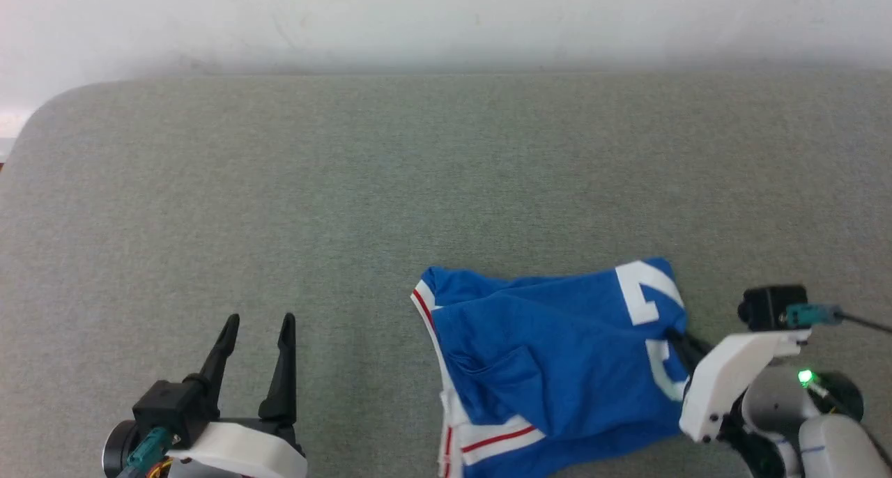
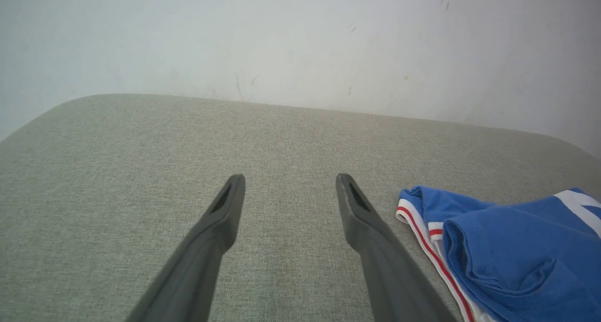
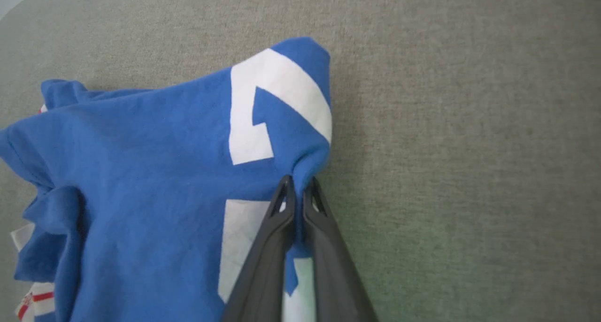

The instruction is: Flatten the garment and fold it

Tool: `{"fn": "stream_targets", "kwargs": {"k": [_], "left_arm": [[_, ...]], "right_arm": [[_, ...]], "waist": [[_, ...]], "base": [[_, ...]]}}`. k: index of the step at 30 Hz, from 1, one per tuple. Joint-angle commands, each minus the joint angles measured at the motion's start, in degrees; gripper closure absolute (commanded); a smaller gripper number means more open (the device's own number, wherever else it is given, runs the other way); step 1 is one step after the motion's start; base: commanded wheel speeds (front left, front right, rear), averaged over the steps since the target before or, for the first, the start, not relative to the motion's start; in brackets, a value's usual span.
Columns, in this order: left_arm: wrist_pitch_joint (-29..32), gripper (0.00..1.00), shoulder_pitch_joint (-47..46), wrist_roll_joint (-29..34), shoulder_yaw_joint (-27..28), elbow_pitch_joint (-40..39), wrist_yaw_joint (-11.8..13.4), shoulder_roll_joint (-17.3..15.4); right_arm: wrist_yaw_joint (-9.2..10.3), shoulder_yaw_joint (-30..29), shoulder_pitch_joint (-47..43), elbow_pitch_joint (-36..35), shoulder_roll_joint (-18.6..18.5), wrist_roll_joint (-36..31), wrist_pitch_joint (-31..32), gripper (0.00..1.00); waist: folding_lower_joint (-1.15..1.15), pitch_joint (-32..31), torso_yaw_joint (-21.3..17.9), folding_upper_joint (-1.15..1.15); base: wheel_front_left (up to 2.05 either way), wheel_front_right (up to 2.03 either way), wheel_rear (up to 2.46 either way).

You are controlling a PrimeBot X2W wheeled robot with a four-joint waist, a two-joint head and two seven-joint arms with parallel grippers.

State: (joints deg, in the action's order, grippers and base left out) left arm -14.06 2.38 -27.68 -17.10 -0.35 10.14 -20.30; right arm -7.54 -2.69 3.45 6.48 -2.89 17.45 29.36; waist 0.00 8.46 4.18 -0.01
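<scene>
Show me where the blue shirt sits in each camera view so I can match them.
Head view: shirt low, right of centre.
Left wrist view: shirt in the lower right corner.
Right wrist view: shirt across left and centre, right pincer pinching its right edge.
Shared landmark: the white lettering near the pinched edge.

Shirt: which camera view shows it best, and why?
Head view: the shirt lies almost whole, crumpled. Right wrist view shows its lettered edge close up; left wrist view, a trimmed corner.
</scene>
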Motion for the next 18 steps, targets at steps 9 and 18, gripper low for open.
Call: {"fn": "stream_targets", "kwargs": {"k": [9,18], "left_arm": [[0.49,0.0,-2.72,1.28,0.95,-3.42,0.99,-1.77],[-0.3,0.0,-7.33,3.31,3.88,-9.85,3.61,-1.61]], "right_arm": [[0.05,-1.38,10.23,-3.24,-7.86,-4.37,5.53,1.0],[0.05,-2.98,18.93,-5.94,-21.77,-4.99,11.21,1.0]], "waist": [[0.0,4.29,-5.32,0.01],[0.0,11.61,-9.6,0.01]], "base": [[0.0,0.0,0.0],[0.0,0.0,0.0]]}}
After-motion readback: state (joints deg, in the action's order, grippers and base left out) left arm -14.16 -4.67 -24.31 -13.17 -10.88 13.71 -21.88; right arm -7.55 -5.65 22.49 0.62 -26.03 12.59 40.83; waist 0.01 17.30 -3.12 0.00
